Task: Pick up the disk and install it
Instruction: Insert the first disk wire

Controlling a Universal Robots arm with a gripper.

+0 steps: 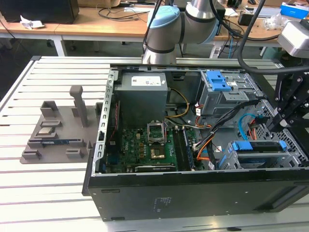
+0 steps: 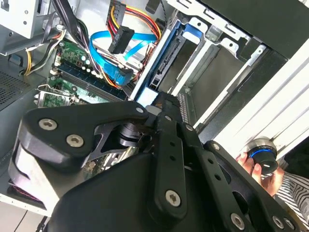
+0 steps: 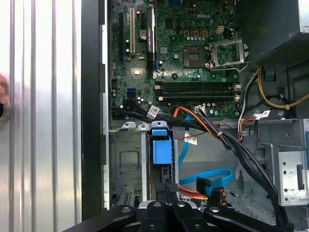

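Item: my gripper (image 1: 272, 124), at the right of the exterior view, over the open computer case (image 1: 193, 193). Grip: I cannot tell how far open, nor whether anything is held.
Item: disk (image 1: 257, 146), lower right, seated edge-up in the drive bay (image 1: 292, 157) just beneath my gripper.

Arm (image 1: 166, 29): grey segments with blue-capped joints, standing at the far side, mid-scene, its elbow bent. Gripper (image 1: 276, 121): black linkage at the exterior view's right, lower than the elbow and pointing down and slightly toward the exterior view's left; linkage bars splayed in both wrist views.
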